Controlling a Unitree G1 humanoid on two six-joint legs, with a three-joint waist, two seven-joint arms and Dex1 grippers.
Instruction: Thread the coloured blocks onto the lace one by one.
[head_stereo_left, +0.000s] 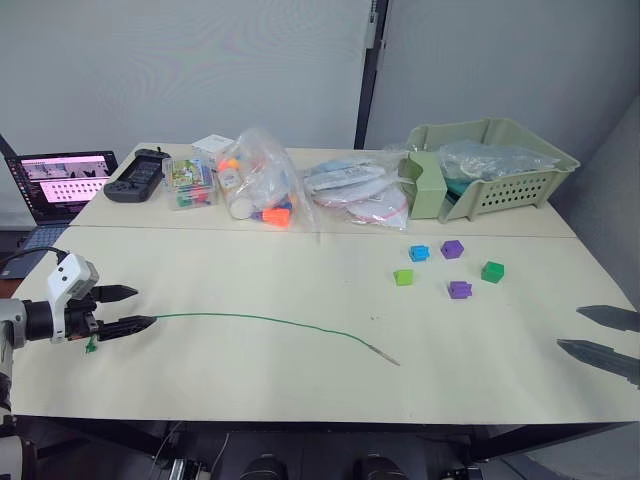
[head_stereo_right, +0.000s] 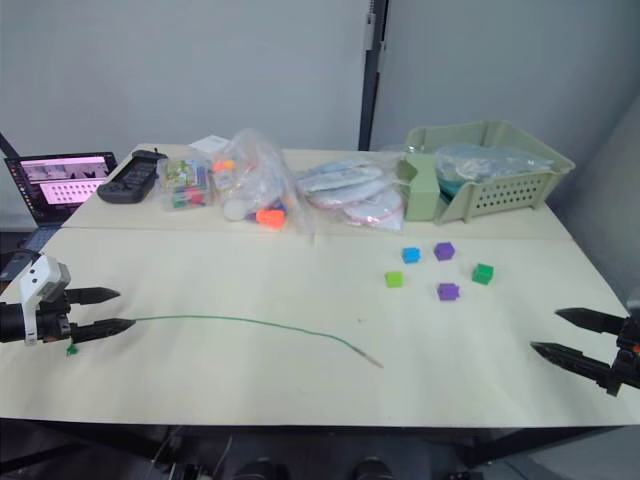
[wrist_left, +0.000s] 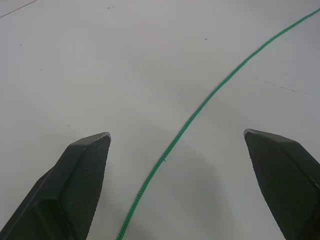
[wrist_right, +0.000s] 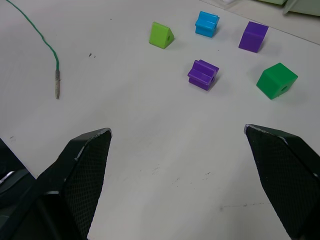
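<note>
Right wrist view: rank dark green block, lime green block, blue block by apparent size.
1. dark green block, largest, though it also sits nearest the camera.
2. lime green block and blue block look about alike; not ranking those two.

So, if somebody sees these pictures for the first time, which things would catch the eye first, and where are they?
Probably the long thin green lace, lying in a curve across the pale table, with the open left gripper around its knotted end. Next, the five small plastic blocks, blue, lime green, dark green and two purple, scattered toward the right. The open right gripper hovers near the table's right edge.
</note>
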